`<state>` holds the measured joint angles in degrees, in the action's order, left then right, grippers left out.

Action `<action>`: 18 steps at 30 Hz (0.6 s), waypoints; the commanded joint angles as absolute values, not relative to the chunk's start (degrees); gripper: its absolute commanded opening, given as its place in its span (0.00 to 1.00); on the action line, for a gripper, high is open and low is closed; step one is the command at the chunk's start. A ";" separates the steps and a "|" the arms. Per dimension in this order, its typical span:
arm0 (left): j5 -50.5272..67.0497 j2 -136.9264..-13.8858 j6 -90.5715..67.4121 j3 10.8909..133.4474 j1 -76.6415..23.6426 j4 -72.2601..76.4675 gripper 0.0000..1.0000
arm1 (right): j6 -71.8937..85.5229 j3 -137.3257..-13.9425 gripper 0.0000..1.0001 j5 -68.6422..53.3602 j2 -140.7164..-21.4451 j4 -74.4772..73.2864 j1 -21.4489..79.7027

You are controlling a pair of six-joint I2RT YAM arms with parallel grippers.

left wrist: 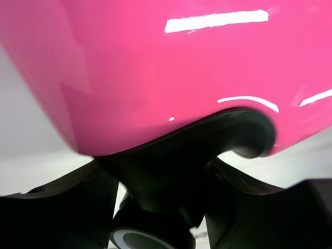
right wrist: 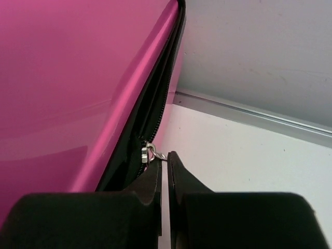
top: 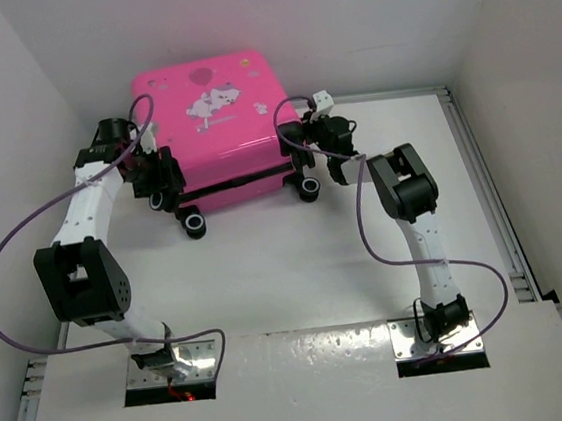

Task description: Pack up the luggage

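Zipping seems in hand: the luggage (top: 214, 127) lies lid-down at the far side of the table (top: 297, 269), right pincer (right wrist: 166, 158) pinched shut on the zipper pull (right wrist: 150, 153), which next needs dragging along the seam (right wrist: 166, 88), left pincer (top: 160, 178) straddling a wheel mount (left wrist: 171, 171), grip unclear.

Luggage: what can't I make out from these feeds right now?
Top view: inside of the luggage, hidden by its lowered lid.
Left wrist view: too close; whether the left gripper clamps the wheel mount is unclear.
Right wrist view: most of the zipper pull, hidden between the shut fingers of the right gripper.
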<state>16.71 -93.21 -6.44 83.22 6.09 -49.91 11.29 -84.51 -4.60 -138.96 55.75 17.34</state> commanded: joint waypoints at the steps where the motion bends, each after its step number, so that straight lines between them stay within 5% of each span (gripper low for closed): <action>1: 4.13 -94.85 -4.32 79.63 5.89 -29.45 0.00 | 9.23 -93.77 0.00 6.94 -142.82 58.71 15.12; 4: 4.75 -92.99 -3.69 78.40 5.36 -28.13 0.00 | 9.14 -93.61 0.00 6.33 -143.00 59.94 16.35; 9: 7.84 -84.67 -7.20 78.40 10.10 -21.81 0.93 | 10.28 -87.46 0.00 4.58 -138.96 62.05 18.45; 10: 7.82 -83.25 -7.21 78.40 10.11 -20.40 1.00 | 10.46 -86.76 0.00 4.57 -138.35 62.75 18.72; 18: 8.60 -79.62 -8.98 86.03 16.60 -17.65 1.00 | 13.97 -78.41 0.00 0.26 -131.76 66.18 24.08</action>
<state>9.10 -82.02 -8.01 79.46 13.19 -29.10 11.70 -79.99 2.70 -137.86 59.79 21.76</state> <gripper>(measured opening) 0.995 0.001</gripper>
